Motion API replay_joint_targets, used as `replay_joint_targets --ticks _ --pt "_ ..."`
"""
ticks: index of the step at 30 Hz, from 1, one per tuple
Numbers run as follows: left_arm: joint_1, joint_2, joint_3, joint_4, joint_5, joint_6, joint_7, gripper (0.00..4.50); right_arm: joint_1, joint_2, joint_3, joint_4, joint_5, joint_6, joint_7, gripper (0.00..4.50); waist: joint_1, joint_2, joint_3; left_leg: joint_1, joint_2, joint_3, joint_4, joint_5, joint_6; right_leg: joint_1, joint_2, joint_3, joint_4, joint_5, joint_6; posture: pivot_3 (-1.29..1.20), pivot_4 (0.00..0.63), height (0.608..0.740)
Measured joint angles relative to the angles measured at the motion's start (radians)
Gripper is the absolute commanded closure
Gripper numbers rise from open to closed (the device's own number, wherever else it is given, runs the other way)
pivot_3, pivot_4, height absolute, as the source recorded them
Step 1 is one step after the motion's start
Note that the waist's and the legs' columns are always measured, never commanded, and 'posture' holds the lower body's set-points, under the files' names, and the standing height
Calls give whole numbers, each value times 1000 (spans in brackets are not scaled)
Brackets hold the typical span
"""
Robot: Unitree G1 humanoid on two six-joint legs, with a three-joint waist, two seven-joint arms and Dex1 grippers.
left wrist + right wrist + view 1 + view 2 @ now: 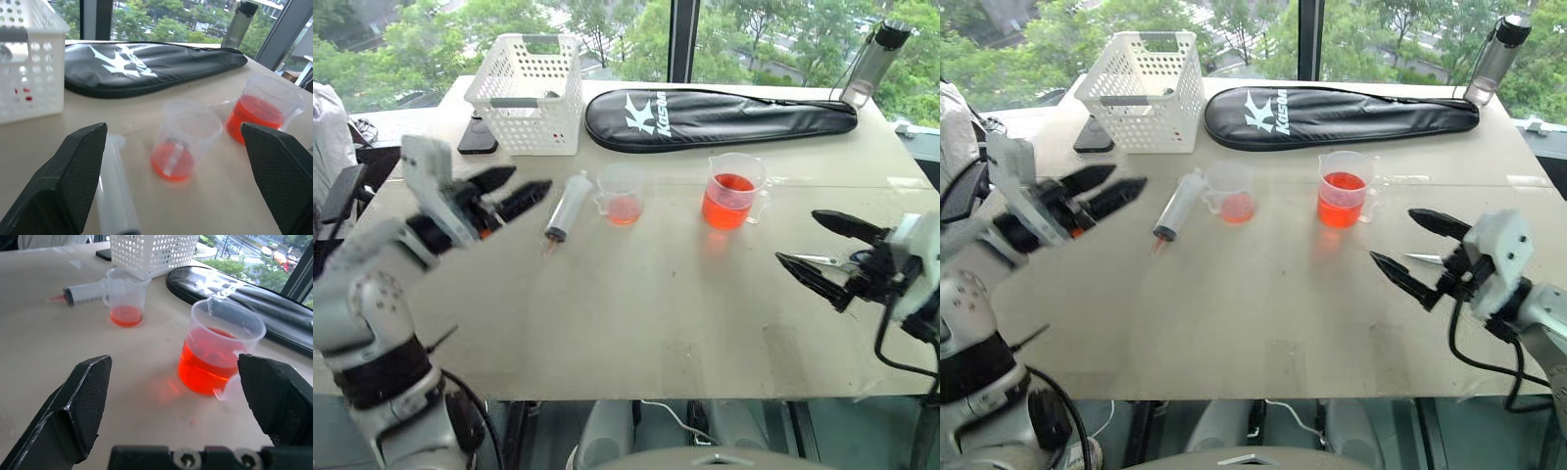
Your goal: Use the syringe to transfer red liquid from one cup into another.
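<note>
Left gripper [512, 193] fingers spread wide, empty, right gripper [818, 252] likewise

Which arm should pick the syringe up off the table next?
Left, probably. The left gripper hangs open just beside the syringe, which lies flat next to the smaller beaker. The right gripper is open too, but sits beyond the larger beaker.

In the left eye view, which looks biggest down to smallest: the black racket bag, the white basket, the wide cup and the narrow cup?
1. Black racket bag, clearly the longest.
2. White basket.
3. Wide cup.
4. Narrow cup, a bit smaller than the wide cup.
The bag and basket sit farther back, so their lead is safe.
</note>
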Motion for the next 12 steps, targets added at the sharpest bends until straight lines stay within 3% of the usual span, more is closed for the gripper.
replay_joint_targets --ticks 6,12 --pt "319 11 45 -96 -45 -102 -28 61 245 -31 -248 48 -13 -27 156 0 0 1 0 15 0 1 -3 -1 1 14 0 0 -3 -1 -2 0 150 724" --pt "465 37 64 -88 -63 -209 -75 61 392 -27 -388 89 -40 -64 260 0 1 5 -2 17 1 1 -4 -2 2 16 -1 1 -8 -3 -5 0 150 724"
